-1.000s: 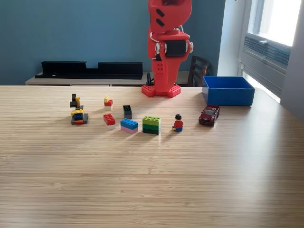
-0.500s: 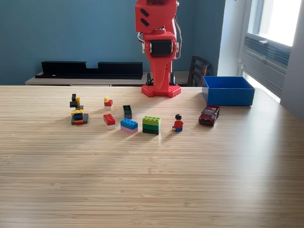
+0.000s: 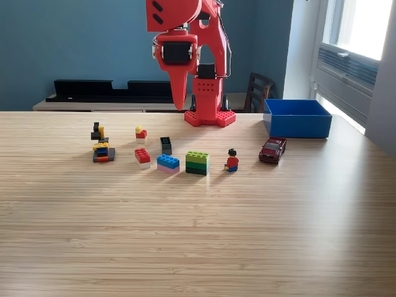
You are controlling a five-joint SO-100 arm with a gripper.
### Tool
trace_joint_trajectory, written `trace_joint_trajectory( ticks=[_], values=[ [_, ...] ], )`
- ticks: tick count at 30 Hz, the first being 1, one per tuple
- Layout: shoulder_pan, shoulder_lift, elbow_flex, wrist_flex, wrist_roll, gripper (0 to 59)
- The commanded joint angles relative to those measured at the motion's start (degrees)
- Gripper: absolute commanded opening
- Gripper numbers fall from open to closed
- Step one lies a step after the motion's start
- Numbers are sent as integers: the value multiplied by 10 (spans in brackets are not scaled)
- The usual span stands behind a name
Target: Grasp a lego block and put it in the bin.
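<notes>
**Operator:** Swinging toward the exterior view's left, my red printed arm has carried its gripper (image 3: 178, 102) off the base and out over the far edge of the table; a second ago it hung straight above the base. The fingers taper to one point aimed down, so they look closed or nearly so, with nothing held, though I can't be sure from this angle.

**Colleague:** And the blocks?

**Operator:** Untouched. The stacked light-and-dark green lego block (image 3: 197, 163) sits mid-table, with the blue-over-pink lego block (image 3: 167, 163) just beside it on the exterior view's left, then the red flat brick (image 3: 142, 156) and the small black brick (image 3: 166, 145). The small black brick lies closest under the gripper's line.

**Colleague:** The bin?

**Operator:** The open blue plastic bin (image 3: 297, 126) stands at the far right of the exterior view, well apart from the blocks, a dark red toy car (image 3: 272, 149) near its front wall.

**Colleague:** So?

**Operator:** I judge this is the approach only; the jaws would need to open before descending.
</notes>
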Motion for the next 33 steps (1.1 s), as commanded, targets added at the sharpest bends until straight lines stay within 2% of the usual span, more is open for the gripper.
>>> trace_joint_trajectory(
  ticks=[1, 19, 26, 30, 33],
  values=[
    [29, 20, -34, -5, 10, 1],
    [157, 17, -50, -38, 12, 1],
    [222, 14, -27, -61, 62, 1],
    [232, 13, 12, -61, 163, 2],
    [243, 13, 44, -61, 180, 17]
  ],
)
